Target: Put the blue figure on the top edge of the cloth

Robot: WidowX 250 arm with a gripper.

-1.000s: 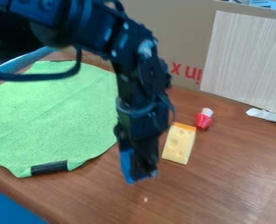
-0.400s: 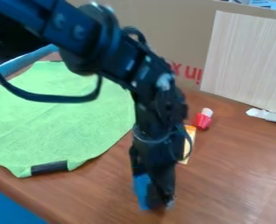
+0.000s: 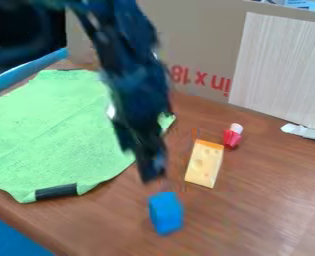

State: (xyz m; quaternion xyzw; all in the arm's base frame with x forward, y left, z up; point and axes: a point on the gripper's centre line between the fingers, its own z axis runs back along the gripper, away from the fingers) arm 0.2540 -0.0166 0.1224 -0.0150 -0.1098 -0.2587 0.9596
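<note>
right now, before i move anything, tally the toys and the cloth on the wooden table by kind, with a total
blue figure: 1
toy cheese wedge: 1
red piece with a white top: 1
green cloth: 1
total: 4

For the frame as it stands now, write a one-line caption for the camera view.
The gripper hangs above the blue figure, beside a green cloth.

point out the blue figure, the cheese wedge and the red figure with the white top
blue figure [image 3: 166, 213]: camera view, middle of its side
cheese wedge [image 3: 204, 164]: camera view, its pale face
red figure [image 3: 232, 138]: camera view, its red body
</note>
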